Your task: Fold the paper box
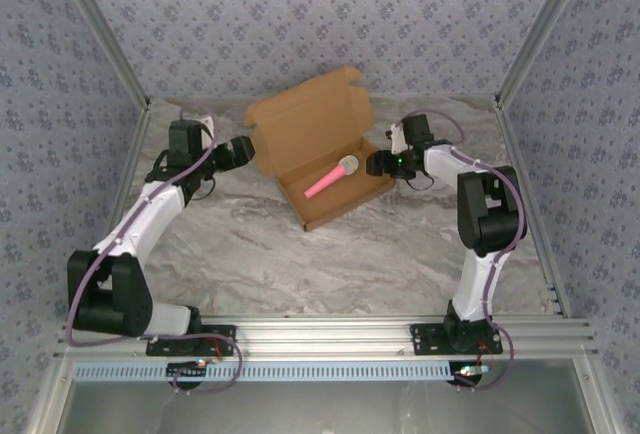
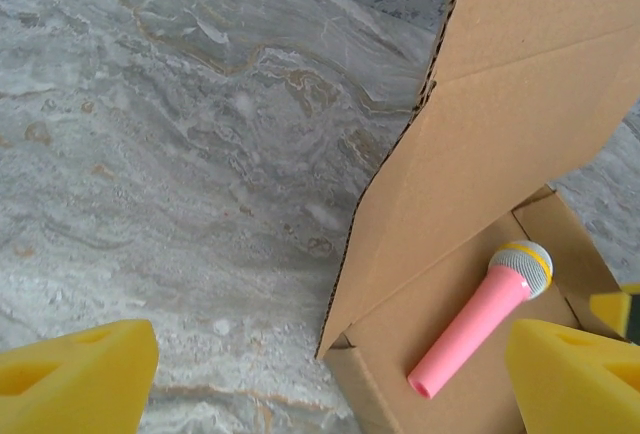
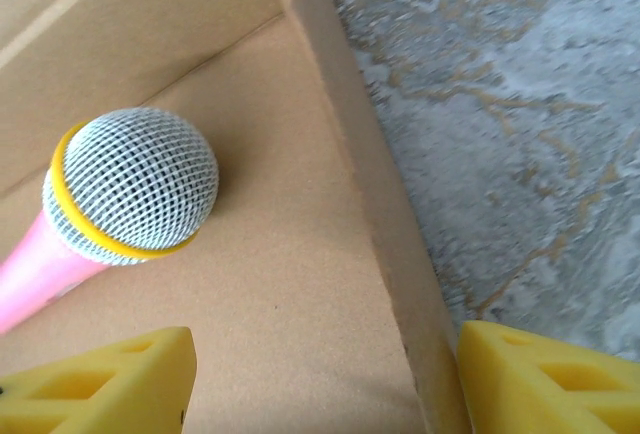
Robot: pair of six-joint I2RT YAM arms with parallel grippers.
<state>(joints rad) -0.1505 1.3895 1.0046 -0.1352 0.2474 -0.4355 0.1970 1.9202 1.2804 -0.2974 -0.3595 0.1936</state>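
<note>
The paper box (image 1: 305,129) stands at the far middle of the marble-patterned table (image 1: 300,254), between the two grippers. It is plain brown cardboard, its shallow tray is already formed and its lid stands open behind the tray. Inside the tray lies a pink toy microphone (image 1: 333,177) (grey mesh head with a yellow ring), placed diagonally with its head toward the right arm. The left gripper (image 1: 245,150) is just beside the left edge of the raised lid. In the left wrist view its yellow fingers (image 2: 80,379) are far apart and have hold of nothing, and between them are bare table and a corner of the tray. The right gripper (image 1: 377,164) is at the right end of the tray. In the right wrist view its jaws are also wide open: one finger (image 3: 100,384) is over the tray floor and the other is outside, so a wall of the tray passes between them. I cannot tell if either pad touches the cardboard.
</note>
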